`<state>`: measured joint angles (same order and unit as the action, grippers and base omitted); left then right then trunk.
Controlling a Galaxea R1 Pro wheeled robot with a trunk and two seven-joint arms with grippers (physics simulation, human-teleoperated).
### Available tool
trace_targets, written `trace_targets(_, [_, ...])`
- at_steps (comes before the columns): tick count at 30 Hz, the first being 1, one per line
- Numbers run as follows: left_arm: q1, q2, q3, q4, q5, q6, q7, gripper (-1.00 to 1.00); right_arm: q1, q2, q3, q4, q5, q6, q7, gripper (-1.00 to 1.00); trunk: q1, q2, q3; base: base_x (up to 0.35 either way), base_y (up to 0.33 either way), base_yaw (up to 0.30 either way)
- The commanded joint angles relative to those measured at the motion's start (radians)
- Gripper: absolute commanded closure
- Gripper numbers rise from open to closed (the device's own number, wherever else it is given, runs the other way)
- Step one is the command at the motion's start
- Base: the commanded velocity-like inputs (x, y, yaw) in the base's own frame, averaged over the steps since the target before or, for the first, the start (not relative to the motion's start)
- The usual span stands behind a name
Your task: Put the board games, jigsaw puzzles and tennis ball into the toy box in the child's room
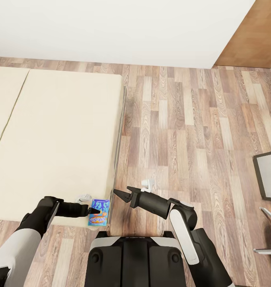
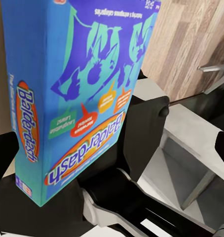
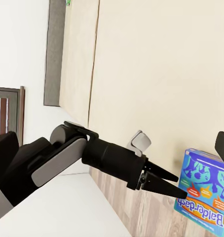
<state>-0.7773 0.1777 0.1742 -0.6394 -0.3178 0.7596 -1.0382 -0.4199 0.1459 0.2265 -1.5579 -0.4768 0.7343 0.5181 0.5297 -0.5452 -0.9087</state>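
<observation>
- Bed (image 1: 55, 147): beige mattress takes up most of what I see beside the plank floor (image 1: 183, 131).
- My left gripper (image 1: 96, 211) is at the bed's near corner, jaws open around the blue board game (image 1: 99, 212), which lies flat at the mattress edge.
- My right gripper (image 1: 118, 195) hangs over the floor beside that corner, jaws apart, holding nothing.

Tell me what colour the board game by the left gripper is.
The board game is blue with purple figures and an orange Balderdash logo, clearest in the left wrist view.

Wood-plank floor (image 1: 183, 131), white wall (image 1: 123, 28), grey-topped furniture (image 1: 268, 175) at the right edge.
</observation>
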Motion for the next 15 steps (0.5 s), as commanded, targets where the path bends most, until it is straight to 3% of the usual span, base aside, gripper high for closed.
trace_targets(1, [0.000, -0.001, 0.005, -0.001, -0.010, 0.006, -0.009, -1.00, 0.000, 0.000, -0.001, -0.001, -0.003, 0.007, 0.000, -1.00, 0.000, -0.001, -0.001, 0.000, 0.000, 0.000])
trace_targets(15, [0.000, 0.006, 0.003, -0.001, -0.013, 0.005, -0.004, -1.00, 0.000, 0.001, -0.001, -0.001, -0.003, 0.007, 0.000, -1.00, 0.000, -0.001, -0.001, 0.000, 0.000, 0.000])
